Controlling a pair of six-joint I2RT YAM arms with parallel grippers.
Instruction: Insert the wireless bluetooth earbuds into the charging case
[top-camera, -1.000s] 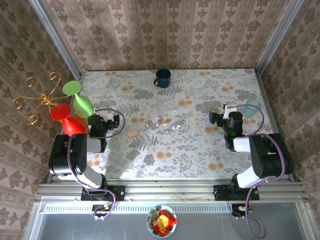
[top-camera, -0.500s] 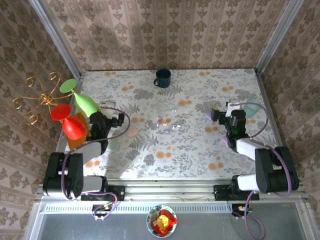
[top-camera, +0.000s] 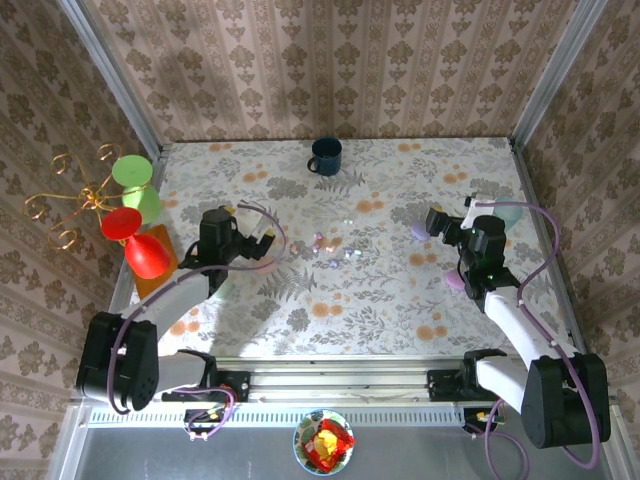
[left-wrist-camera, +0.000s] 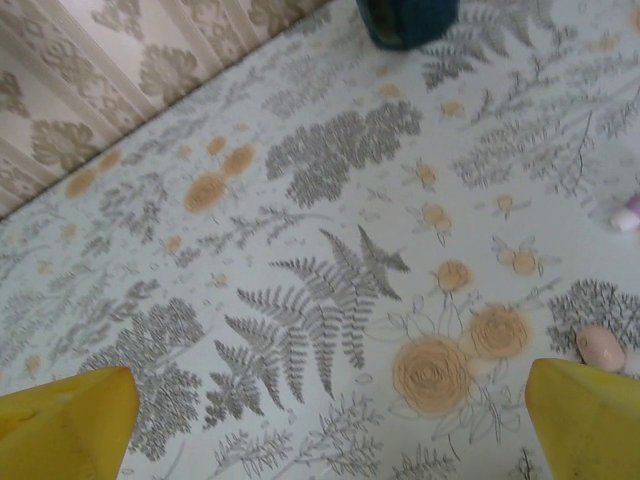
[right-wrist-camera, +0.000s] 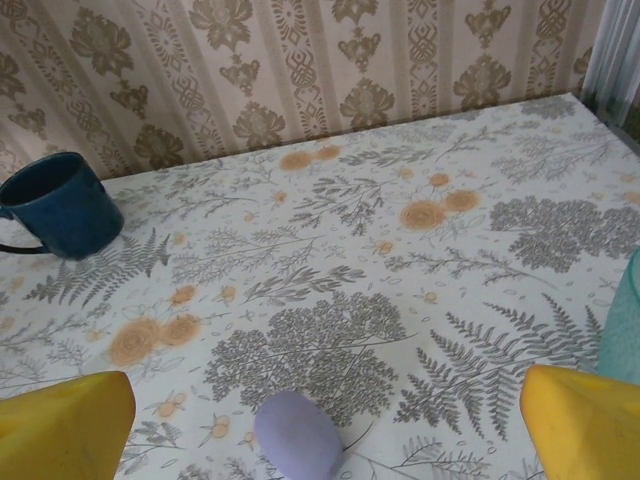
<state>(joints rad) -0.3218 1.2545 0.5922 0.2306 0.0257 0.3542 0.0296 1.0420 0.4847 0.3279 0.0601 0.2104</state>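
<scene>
From above, both arms have unfolded from their tucked pose and reached out over the table (top-camera: 400, 310). The left claw (top-camera: 268, 242) has swung in toward the middle and now hangs about where a peach case lay a second ago. The right claw (top-camera: 437, 222) has pushed forward until it is just beside the lilac case (top-camera: 418, 231). The earbuds (top-camera: 333, 250) have not moved. They lie scattered at mid-table between the two claws, near the left one and well apart from the right, with the mug (top-camera: 325, 155) far behind them.

At the left wrist, the left claw (left-wrist-camera: 325, 440) stands wide, with yellow fingertips (left-wrist-camera: 65, 425) at both bottom corners. A small peach earbud (left-wrist-camera: 600, 347) sits just above the right tip, and one pale earbud (left-wrist-camera: 627, 215) shows at the right edge.

At the right wrist, the right claw (right-wrist-camera: 320, 440) is just as wide and holds nothing. The lilac case (right-wrist-camera: 298, 435) lies between its tips, low in the picture.

Judging from this, each arm is lining up on a case. No earbud is in a case yet, so the task has barely begun.
</scene>
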